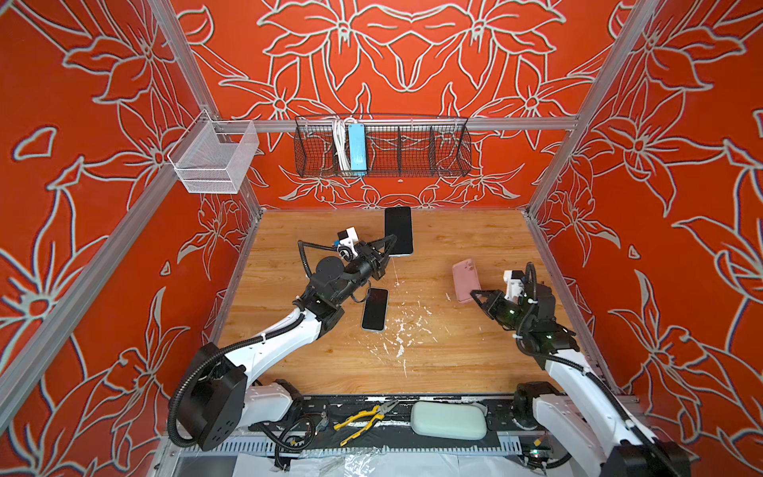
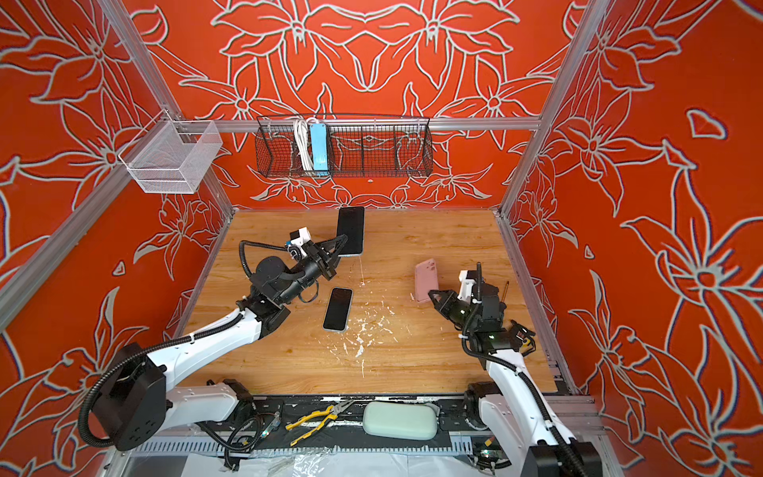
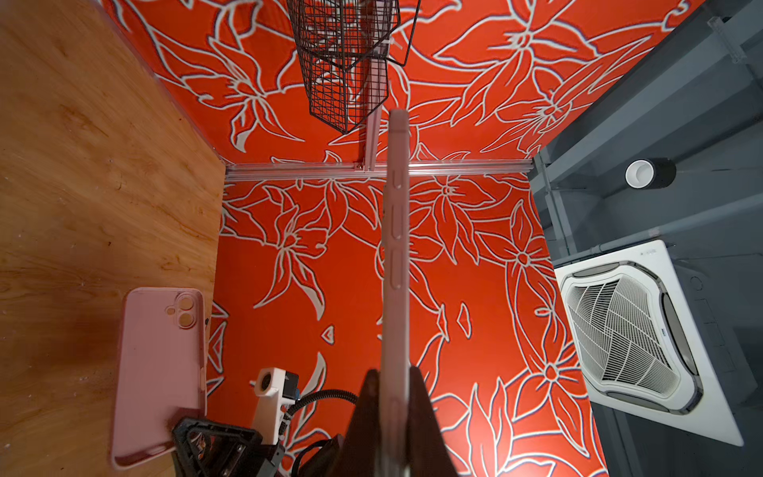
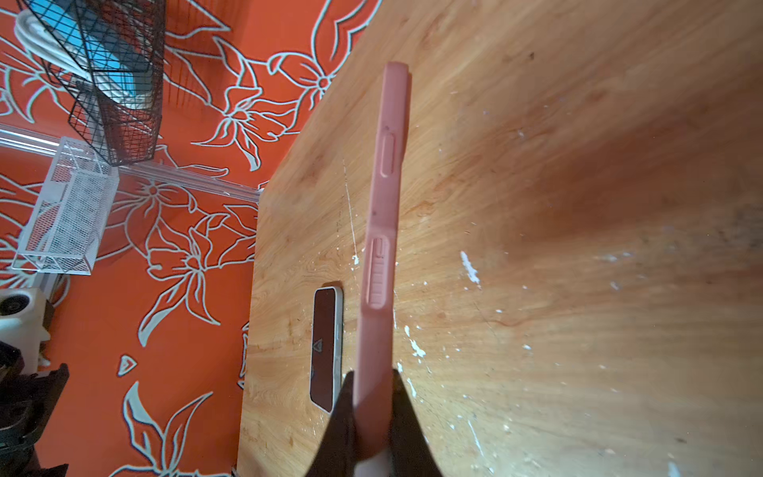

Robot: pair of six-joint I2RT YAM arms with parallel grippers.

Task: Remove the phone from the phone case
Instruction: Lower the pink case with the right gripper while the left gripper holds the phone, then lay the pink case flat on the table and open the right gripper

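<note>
Between the clenched jaws of the left pincer [image 1: 390, 241] sits one short end of a large black-screened phone with a pale metal rim [image 1: 399, 227]. The rest of it reaches away beyond the fingertips. That arm's wrist view shows it edge-on, so the pinch is across its two broad faces, the flattest purchase on offer. Well off to that pincer's right, the right pincer [image 1: 473, 294] is clenched the same way on the end of a soft pink phone case [image 1: 464, 278]. The case's camera cut-outs look hollow, so it is probably empty. With phone and case each gripped by an end and kept well apart, the separation looks done. Only setting them down seems left. A smaller dark phone [image 1: 375, 309] lies flat on the wooden tabletop [image 1: 454, 351] between the pincers, nearer the left, touched by neither.
</note>
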